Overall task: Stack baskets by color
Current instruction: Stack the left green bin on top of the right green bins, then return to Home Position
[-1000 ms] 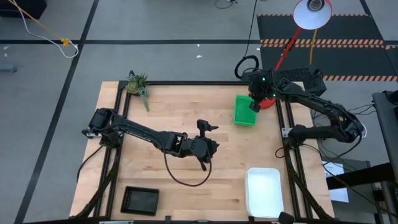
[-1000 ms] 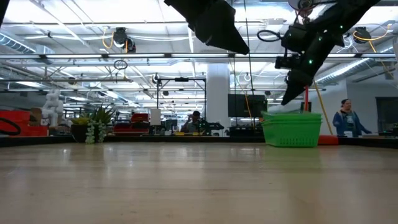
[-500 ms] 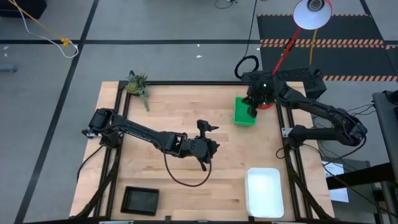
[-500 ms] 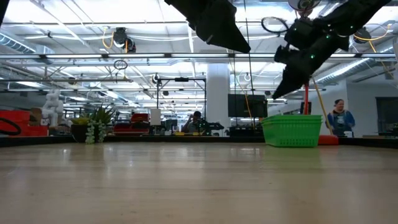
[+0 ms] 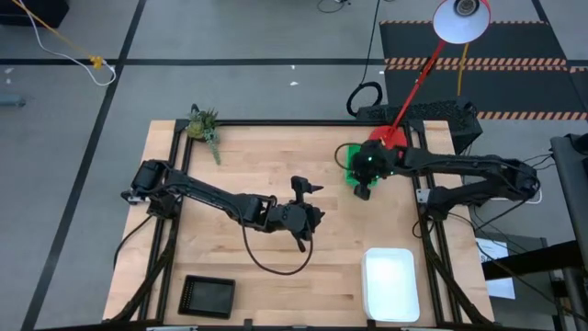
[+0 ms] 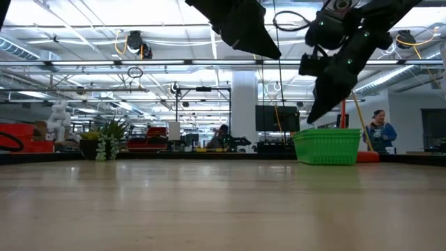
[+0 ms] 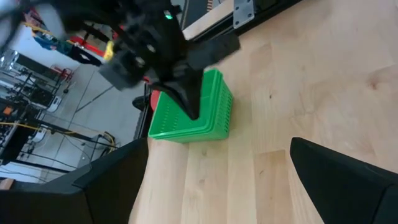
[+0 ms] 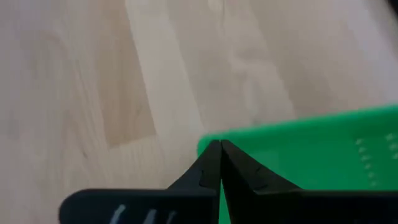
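Observation:
Green baskets (image 5: 350,173) sit nested on the table's far right, seen also in the low view (image 6: 327,145) and the left wrist view (image 7: 214,115). My right gripper (image 5: 361,193) hangs shut just above their near-left corner (image 8: 214,140), its tips (image 6: 311,120) clear of the rim. A white basket (image 5: 390,283) rests at the near right and a black basket (image 5: 209,294) at the near left. My left gripper (image 5: 310,215) waits open above the table's middle, pointing toward the green baskets.
A small plant (image 5: 204,124) stands at the far left corner. A red lamp base (image 5: 392,138) stands just beyond the green baskets. A cable loop (image 5: 276,265) hangs below my left arm. People (image 6: 378,131) are in the room behind the table.
My right gripper has swung from the green baskets' far right side across them toward the table's near and left, sinking a little. The green baskets have stayed in place.

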Motion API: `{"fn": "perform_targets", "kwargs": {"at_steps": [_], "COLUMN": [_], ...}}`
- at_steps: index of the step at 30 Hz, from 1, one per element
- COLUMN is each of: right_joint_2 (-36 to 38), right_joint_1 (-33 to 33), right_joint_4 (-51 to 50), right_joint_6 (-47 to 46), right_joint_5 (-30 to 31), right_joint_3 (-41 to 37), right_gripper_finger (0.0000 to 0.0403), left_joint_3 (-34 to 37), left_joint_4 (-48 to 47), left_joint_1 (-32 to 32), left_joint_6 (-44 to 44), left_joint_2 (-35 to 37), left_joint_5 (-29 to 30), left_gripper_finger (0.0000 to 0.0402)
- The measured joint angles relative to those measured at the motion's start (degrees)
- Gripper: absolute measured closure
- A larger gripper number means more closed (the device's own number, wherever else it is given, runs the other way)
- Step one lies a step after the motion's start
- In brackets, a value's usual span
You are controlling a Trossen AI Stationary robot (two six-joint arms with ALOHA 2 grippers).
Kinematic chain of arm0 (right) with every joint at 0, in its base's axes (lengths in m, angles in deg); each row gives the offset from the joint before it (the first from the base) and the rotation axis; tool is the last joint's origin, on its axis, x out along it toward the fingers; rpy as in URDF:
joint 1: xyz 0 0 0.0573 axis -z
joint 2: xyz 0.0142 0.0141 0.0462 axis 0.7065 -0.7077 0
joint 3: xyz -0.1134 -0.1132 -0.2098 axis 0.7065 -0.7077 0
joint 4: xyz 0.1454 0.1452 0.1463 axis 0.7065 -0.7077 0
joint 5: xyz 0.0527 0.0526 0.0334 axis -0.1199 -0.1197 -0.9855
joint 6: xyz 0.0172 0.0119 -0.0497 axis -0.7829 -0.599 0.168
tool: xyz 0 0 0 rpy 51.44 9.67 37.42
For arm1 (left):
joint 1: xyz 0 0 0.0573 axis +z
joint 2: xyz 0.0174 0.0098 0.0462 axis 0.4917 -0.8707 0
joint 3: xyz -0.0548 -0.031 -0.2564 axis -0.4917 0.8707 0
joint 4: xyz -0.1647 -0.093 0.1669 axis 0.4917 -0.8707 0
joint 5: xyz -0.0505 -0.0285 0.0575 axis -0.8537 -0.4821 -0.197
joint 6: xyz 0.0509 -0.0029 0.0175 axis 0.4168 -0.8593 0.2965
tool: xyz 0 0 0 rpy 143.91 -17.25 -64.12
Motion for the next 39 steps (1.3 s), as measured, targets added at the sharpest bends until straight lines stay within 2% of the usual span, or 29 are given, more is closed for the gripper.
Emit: {"fn": "perform_targets", "kwargs": {"at_steps": [7,14,17,22,28,32,36,39], "right_joint_2": [-4.40,-4.02,-3.53,-0.86,6.25,12.92,18.50,21.46], "right_joint_1": [-0.43,-0.43,-0.43,-0.43,-1.16,-5.08,-11.27,-16.55], "right_joint_4": [-2.94,-4.60,-5.86,-4.88,-3.12,-0.76,5.15,9.57], "right_joint_6": [0.08,0.71,1.16,1.29,0.52,0.59,2.45,3.89], "right_joint_5": [2.17,2.22,4.33,5.26,3.17,2.03,2.18,5.12], "right_joint_3": [0.00,0.00,0.00,0.00,0.00,0.00,-0.61,-3.43], "right_gripper_finger": [0.0402,0.0402,0.0402,0.0402,0.0402,0.0403,0.0403,0.0403], "left_joint_3": [0.00,0.00,0.00,0.00,0.06,0.04,0.04,0.23], "left_joint_4": [-0.02,-0.07,-0.05,1.17,2.15,0.90,-4.24,-9.74], "left_joint_1": [-0.56,-1.77,-1.98,-1.99,-3.48,-4.77,-5.20,-5.20], "left_joint_6": [-1.64,-2.31,-2.33,-1.94,-0.75,-4.20,-10.39,-14.73], "left_joint_2": [0.00,0.00,0.00,0.00,1.40,4.77,8.97,12.05], "left_joint_5": [0.34,1.70,2.07,2.40,9.31,9.38,9.34,8.73], "left_gripper_finger": [0.0009,0.0009,0.0009,0.0009,0.0012,0.0053,0.0129,0.0190]}}
